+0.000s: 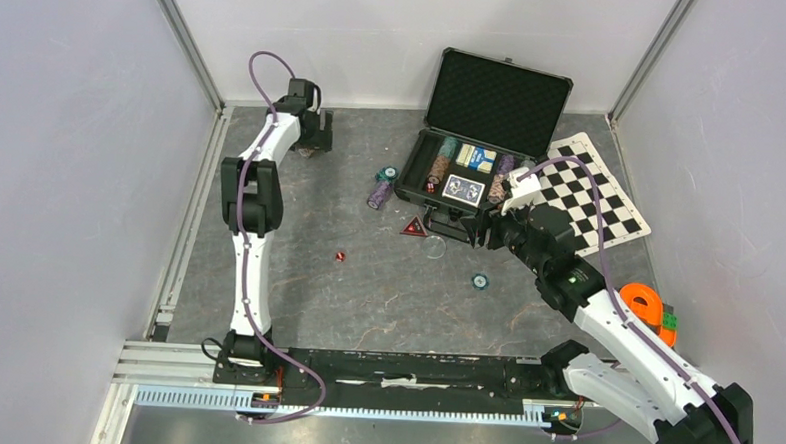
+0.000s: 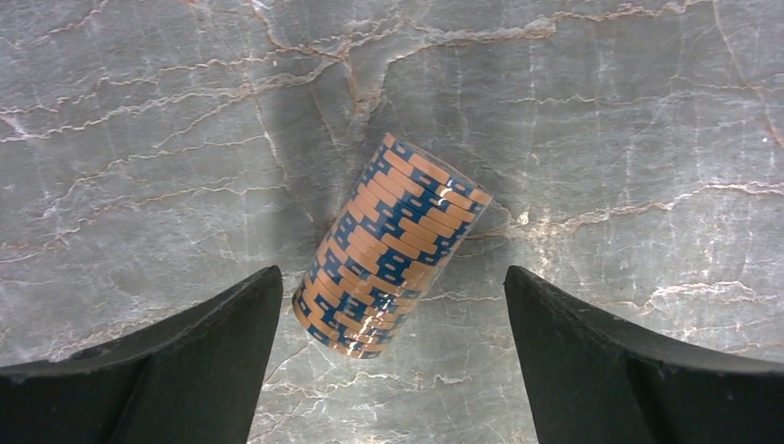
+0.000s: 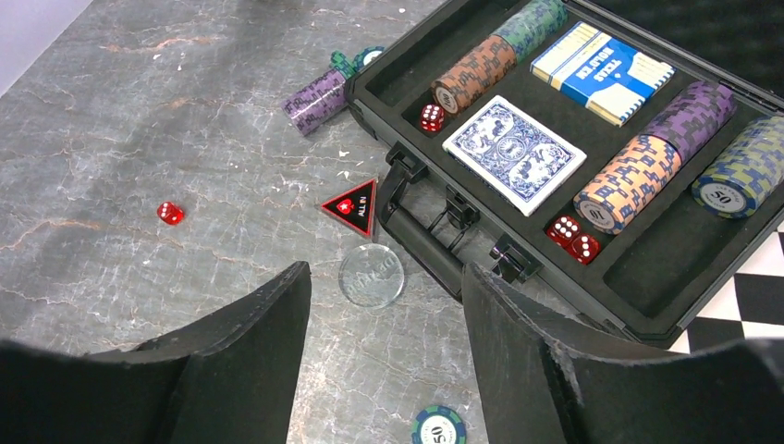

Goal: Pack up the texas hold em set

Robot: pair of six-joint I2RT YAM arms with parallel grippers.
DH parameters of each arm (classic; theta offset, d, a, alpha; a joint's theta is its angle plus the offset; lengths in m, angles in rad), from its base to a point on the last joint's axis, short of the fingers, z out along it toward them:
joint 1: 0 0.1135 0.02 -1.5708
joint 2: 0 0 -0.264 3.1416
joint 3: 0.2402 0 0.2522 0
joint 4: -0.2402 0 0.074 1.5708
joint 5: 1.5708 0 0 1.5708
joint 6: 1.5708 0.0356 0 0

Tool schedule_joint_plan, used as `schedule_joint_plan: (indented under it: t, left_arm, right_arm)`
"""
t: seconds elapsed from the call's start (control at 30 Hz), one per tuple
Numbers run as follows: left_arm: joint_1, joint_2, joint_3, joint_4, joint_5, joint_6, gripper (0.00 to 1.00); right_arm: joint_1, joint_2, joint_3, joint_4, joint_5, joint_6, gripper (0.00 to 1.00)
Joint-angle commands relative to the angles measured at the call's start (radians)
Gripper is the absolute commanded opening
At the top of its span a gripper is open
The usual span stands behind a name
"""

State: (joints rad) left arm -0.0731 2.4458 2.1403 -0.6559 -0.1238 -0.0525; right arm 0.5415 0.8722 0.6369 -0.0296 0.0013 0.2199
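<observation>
Two grippers stand empty: we hold the left gripper [image 2: 392, 270] wide astride the sideways chip stack [image 2: 393, 245] at eleven o'clock, ready to pinch, and the right gripper [image 3: 384, 268] half-wide by the case [image 3: 592, 298] at one o'clock.

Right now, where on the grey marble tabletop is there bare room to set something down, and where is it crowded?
Free: the grey tabletop between the small red die, the loose green chip and the black base rail. Crowded: in front of the open black case, where the red triangular marker, clear disc and purple chip stack lie.
</observation>
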Motion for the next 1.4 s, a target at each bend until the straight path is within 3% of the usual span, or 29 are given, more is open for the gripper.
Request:
schedule_joint_plan:
  t: [0.0, 0.17, 0.3, 0.47, 0.7, 0.77, 0.87, 1.03, 1.2, 1.37]
  left_arm:
    - [0.016, 0.023, 0.078, -0.029, 0.071, 0.009, 0.94]
    - [0.023, 0.04, 0.085, -0.037, 0.114, -0.001, 0.89]
    - [0.025, 0.057, 0.11, -0.062, 0.151, -0.004, 0.72]
    - [0.025, 0.054, 0.108, -0.062, 0.165, -0.003, 0.61]
    - [0.025, 0.059, 0.107, -0.061, 0.192, -0.007, 0.59]
    - [0.025, 0.059, 0.107, -0.06, 0.212, 0.0, 0.53]
    - [0.025, 0.055, 0.105, -0.062, 0.248, -0.002, 0.34]
    - [0.023, -0.001, 0.074, -0.06, 0.294, -0.021, 0.24]
    - [0.018, -0.225, -0.176, 0.102, 0.347, -0.07, 0.21]
    - [-0.045, -0.465, -0.446, 0.287, 0.415, -0.176, 0.21]
  right_arm:
    - [0.002, 0.005, -0.005, 0.039, 0.006, 0.003, 0.66]
    - [0.002, 0.016, -0.006, 0.046, 0.011, -0.007, 0.64]
    - [0.002, 0.02, -0.011, 0.045, 0.004, -0.006, 0.63]
    - [0.002, 0.001, -0.027, 0.039, 0.01, -0.008, 0.63]
    - [0.002, -0.013, -0.028, 0.032, 0.017, -0.016, 0.63]
    - [0.002, -0.012, -0.027, 0.032, 0.015, -0.019, 0.62]
    - [0.002, -0.007, -0.026, 0.031, 0.014, -0.02, 0.62]
    - [0.002, 0.0, -0.023, 0.003, 0.013, -0.017, 0.62]
    - [0.002, 0.008, 0.026, -0.067, 0.027, -0.055, 0.62]
    - [0.0, 0.016, 0.081, -0.165, 0.141, -0.048, 0.62]
